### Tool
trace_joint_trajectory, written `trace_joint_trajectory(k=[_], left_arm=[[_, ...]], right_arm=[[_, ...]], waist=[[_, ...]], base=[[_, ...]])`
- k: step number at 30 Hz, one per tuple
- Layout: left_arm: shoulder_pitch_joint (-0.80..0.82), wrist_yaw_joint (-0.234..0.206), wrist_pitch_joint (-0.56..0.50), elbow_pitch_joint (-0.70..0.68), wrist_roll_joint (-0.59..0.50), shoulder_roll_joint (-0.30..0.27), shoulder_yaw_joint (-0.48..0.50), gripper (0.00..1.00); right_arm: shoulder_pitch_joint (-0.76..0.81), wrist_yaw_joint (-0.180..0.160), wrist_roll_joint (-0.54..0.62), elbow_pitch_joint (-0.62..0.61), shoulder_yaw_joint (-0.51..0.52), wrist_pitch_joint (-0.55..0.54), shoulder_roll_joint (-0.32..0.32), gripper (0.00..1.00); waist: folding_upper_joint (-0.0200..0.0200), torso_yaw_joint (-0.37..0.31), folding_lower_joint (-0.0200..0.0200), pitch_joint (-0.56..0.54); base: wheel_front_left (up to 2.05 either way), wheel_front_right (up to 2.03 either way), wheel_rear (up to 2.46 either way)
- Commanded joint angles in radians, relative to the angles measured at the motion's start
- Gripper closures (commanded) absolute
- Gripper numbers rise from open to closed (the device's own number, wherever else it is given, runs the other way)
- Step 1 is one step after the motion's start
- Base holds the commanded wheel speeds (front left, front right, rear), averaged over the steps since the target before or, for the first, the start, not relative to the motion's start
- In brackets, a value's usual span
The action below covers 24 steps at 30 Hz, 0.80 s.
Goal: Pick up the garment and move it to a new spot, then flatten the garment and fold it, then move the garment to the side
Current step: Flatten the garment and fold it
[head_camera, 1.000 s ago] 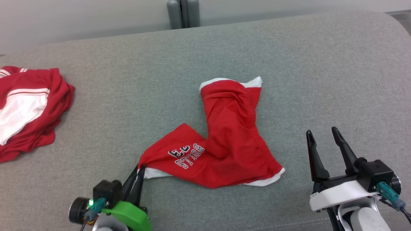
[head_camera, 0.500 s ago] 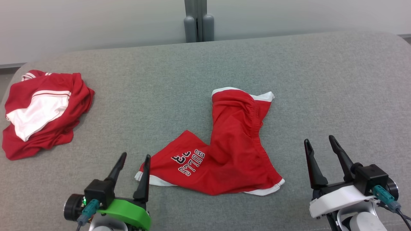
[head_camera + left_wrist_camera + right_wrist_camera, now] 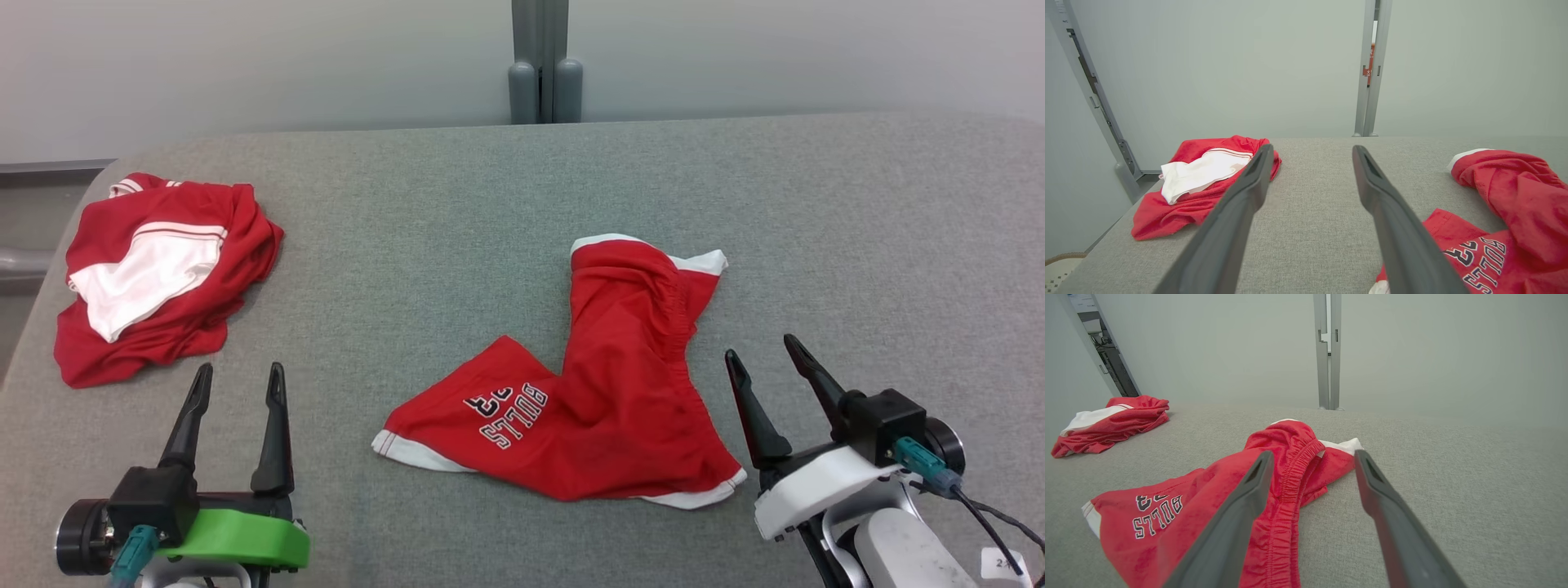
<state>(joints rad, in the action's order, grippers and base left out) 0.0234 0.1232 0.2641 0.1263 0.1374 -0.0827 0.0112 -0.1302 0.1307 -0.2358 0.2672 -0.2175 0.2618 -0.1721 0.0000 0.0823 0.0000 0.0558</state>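
The garment [image 3: 604, 392] is a pair of red shorts with white trim and "BULLS 23" lettering, lying crumpled in an L shape in the middle of the grey surface [image 3: 457, 229]. It also shows at the right of the left wrist view [image 3: 1506, 212] and under the fingers in the right wrist view [image 3: 1274, 494]. My left gripper [image 3: 238, 378] stands open at the lower left, apart from the shorts' left hem, with nothing in it. My right gripper [image 3: 766, 349] is open beside the shorts' right edge, empty.
A second red and white garment [image 3: 155, 269] lies bunched at the far left of the surface, near its left edge; it appears too in the left wrist view [image 3: 1204, 179] and right wrist view [image 3: 1110, 420]. A grey post [image 3: 545, 57] stands against the wall behind.
My left gripper opened, let go of the shorts' left hem and drew back to the left. The hem now lies flat. The head camera shifted, sliding the whole scene rightward.
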Motion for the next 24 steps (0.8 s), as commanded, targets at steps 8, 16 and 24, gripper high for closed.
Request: trace_joint_trajectory(k=[8,16,24], left_arm=[[-0.018,0.004,0.000,-0.007,-0.013,0.013,0.004,0.00],[0.025,0.007,0.000,0.002,-0.005,0.021,-0.016,0.00],[0.038,0.008,0.000,0.011,0.000,0.025,-0.022,0.00]], right_arm=[[-0.132,0.000,-0.016,0.131,-0.076,-0.047,-0.031,0.00],[-0.251,0.000,-0.045,0.317,-0.146,-0.076,-0.038,0.00],[-0.317,0.000,-0.113,0.489,-0.232,-0.087,-0.023,0.13]], waist=[[0.0000,0.024,0.0000,0.011],[0.0000,0.056,0.0000,0.053],[0.0000,0.075,0.0000,0.089]], base=[[0.00,0.00,0.00],[0.00,0.00,0.00],[0.00,0.00,0.00]])
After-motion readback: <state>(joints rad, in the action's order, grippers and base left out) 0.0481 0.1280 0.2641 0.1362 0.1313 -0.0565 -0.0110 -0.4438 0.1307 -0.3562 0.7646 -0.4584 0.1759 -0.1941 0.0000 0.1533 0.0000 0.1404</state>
